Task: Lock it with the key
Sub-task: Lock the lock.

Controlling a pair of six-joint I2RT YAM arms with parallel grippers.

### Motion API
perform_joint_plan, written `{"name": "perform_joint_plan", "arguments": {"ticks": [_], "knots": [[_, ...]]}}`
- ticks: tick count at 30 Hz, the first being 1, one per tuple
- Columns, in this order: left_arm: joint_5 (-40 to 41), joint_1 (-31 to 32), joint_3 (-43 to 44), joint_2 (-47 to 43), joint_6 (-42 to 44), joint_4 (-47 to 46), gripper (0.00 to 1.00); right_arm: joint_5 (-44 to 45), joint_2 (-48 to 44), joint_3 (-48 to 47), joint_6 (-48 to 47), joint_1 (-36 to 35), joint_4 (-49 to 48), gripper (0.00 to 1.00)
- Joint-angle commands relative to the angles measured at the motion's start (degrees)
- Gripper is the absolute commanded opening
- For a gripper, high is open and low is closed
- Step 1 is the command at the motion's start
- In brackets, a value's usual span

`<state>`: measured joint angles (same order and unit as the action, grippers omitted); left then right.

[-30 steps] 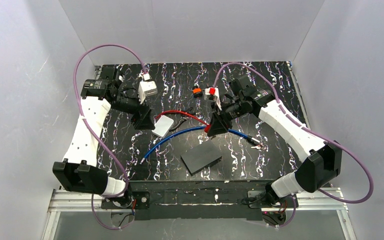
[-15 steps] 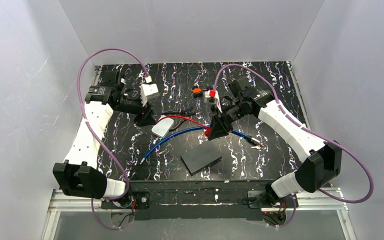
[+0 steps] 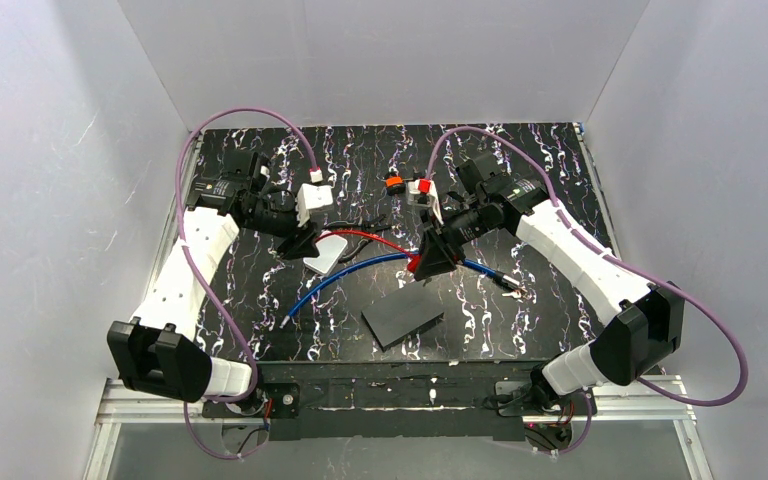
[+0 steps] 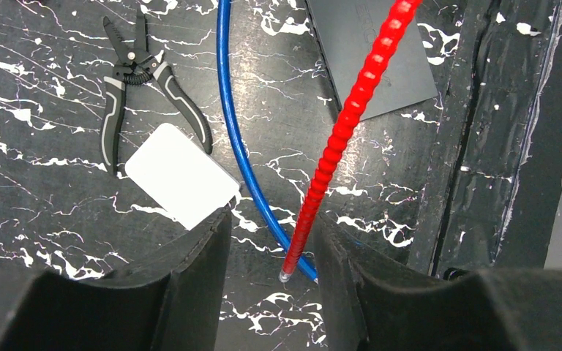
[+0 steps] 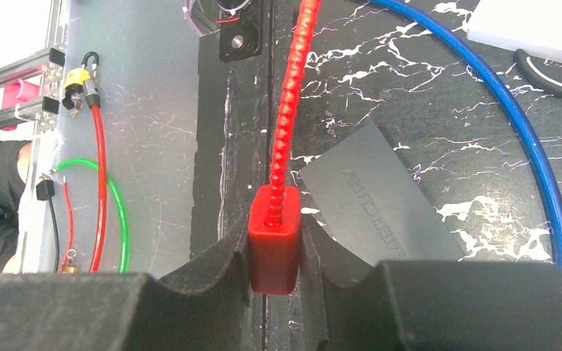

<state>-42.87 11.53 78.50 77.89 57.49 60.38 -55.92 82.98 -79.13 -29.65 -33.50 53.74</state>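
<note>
A long blue cable (image 3: 345,274) lies in an arc on the table; it also shows in the left wrist view (image 4: 235,139) and the right wrist view (image 5: 528,126). My right gripper (image 3: 428,258) is shut on the red block (image 5: 274,248) at one end of a red ribbed cable (image 5: 287,110). My left gripper (image 3: 305,243) is open. The red cable's free tip (image 4: 288,272) hangs between its fingers, close to the right finger (image 4: 351,292), unclamped. I cannot make out a key.
A white card (image 4: 179,175) and black-handled pliers (image 4: 128,80) lie beside the blue cable. A dark grey plate (image 3: 403,317) lies near the front. A small orange-and-black item (image 3: 394,184) sits at the back.
My left arm has swung right and down to the red cable's free end, now between its open fingers. The right gripper has kept still, holding the red block.
</note>
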Motion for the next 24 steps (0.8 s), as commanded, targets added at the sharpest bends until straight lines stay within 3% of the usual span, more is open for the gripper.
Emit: {"name": "perform_joint_plan", "arguments": {"ticks": [1, 5, 12, 17, 21, 24], "knots": [[-0.81, 0.25, 1.00, -1.49, 0.00, -0.07, 0.43, -2.24, -1.64, -2.54, 0.56, -0.33, -1.50, 0.01], [-0.55, 0.25, 1.62, -2.10, -0.36, -0.09, 0.40, -2.18, -1.59, -2.29, 0.51, -0.40, -1.37, 0.01], [0.81, 0.24, 2.75, -1.27, -0.39, -0.09, 0.17, -2.04, -2.11, -1.44, 0.46, -0.38, -1.53, 0.01], [-0.93, 0.25, 3.60, -1.23, -2.51, -0.17, 0.32, -1.91, -1.95, -1.36, 0.47, -0.41, -1.44, 0.01], [-0.90, 0.23, 3.78, -1.11, -2.65, -0.17, 0.32, -1.88, -2.03, -1.44, 0.47, -0.37, -1.70, 0.01], [-0.69, 0.25, 3.28, -1.39, -2.57, -0.17, 0.14, -1.83, -2.10, -1.46, 0.52, -0.34, -1.83, 0.01]]}}
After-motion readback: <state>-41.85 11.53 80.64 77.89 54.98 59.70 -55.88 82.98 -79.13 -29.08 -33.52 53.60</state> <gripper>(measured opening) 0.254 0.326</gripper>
